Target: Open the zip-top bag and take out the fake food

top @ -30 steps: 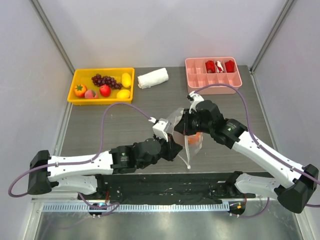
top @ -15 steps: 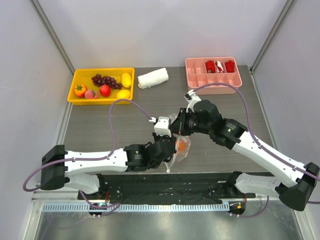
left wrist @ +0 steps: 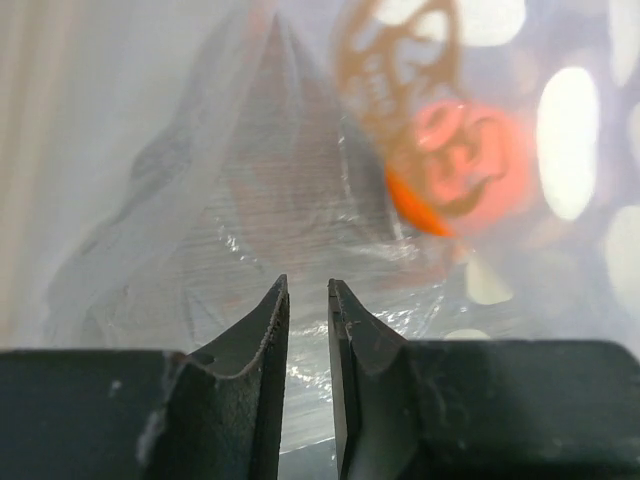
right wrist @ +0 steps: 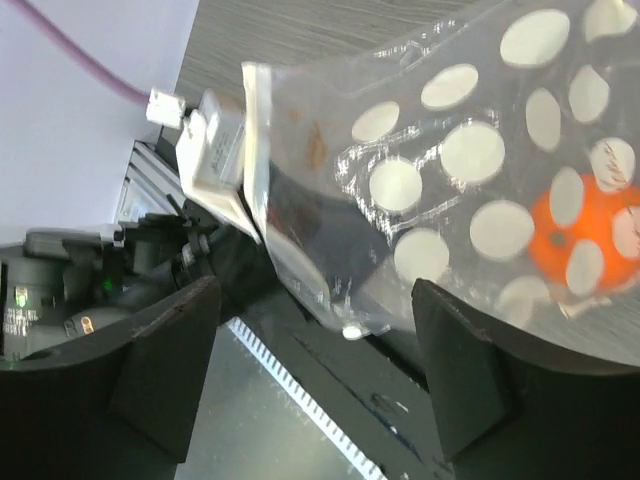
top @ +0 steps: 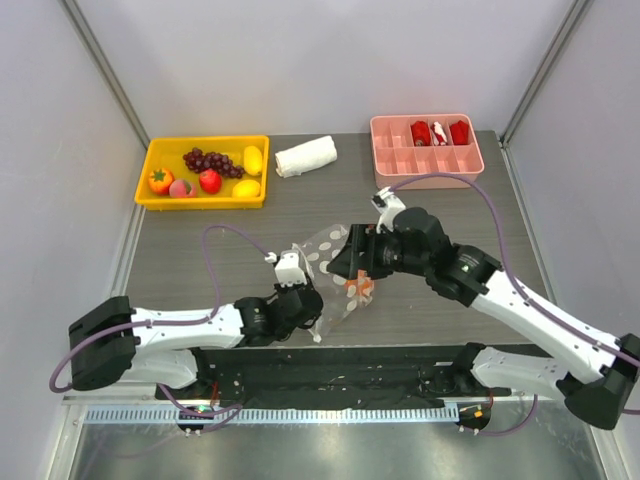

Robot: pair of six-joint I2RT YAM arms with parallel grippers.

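Note:
The zip-top bag [top: 335, 268], clear with white dots, lies slumped mid-table between my two grippers. One orange fake food piece [top: 358, 290] is inside it, also seen in the left wrist view as an orange piece [left wrist: 450, 165] and in the right wrist view as an orange piece [right wrist: 580, 240]. My left gripper [top: 314, 300] is at the bag's near-left edge. Its fingertips [left wrist: 308, 285] stand a narrow gap apart, with the bag's film [left wrist: 250, 200] showing just beyond. My right gripper [top: 345, 262] is above the bag, and its jaws [right wrist: 315, 290] are wide apart and hold nothing.
A yellow tray [top: 200, 203] at back left holds a grape bunch [top: 210, 160] and several other fruits. A rolled white cloth [top: 306, 156] lies behind the bag. A pink divided tray [top: 400, 160] at back right holds red items [top: 438, 132]. The black base rail [top: 330, 365] runs along the near edge.
My right gripper has opened and let go of the bag. The left arm has drawn back to the left and its jaws have parted a little. The bag has slumped leftward.

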